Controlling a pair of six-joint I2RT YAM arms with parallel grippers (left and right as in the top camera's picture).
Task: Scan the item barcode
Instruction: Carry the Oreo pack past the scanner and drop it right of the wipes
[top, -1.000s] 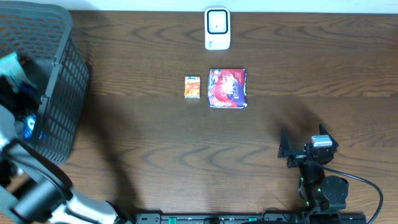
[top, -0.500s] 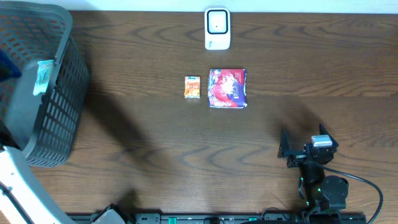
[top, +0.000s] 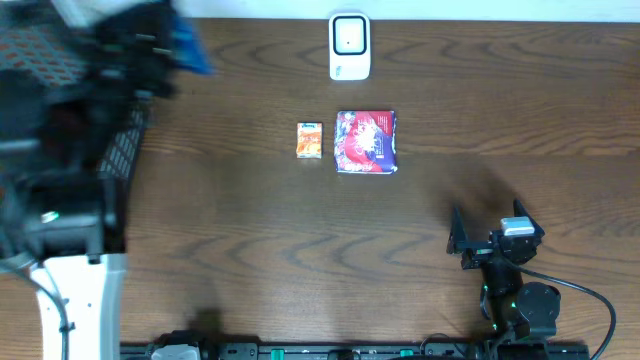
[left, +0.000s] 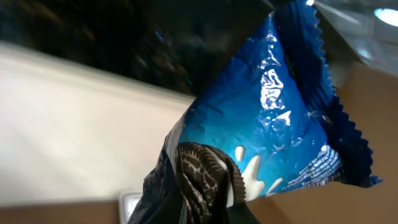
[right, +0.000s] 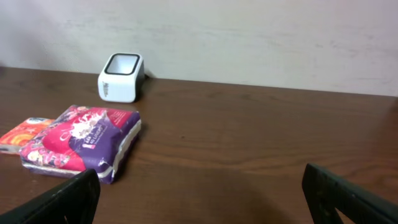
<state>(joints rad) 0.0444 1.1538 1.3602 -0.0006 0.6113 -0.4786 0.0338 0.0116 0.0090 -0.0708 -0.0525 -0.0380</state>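
Overhead. At far left, above the grey mesh basket: blurred left gripper, clamped on a blue cookie packet, raised off the wooden table. At far centre: white barcode scanner. Nearer than that: small orange packet just left of a red-and-purple pack, not touching. At near right: right gripper, jaws wide apart, holding nothing.

Left wrist. Filling the frame: blue cookie packet, glossy, zigzag-edged, printed with a sandwich cookie and a milk splash, pinched at its lower end.

Right wrist. Fingertips spread to both lower corners, only bare table between. Far left, by the wall: barcode scanner. Nearer: red-and-purple pack, orange packet on its left.
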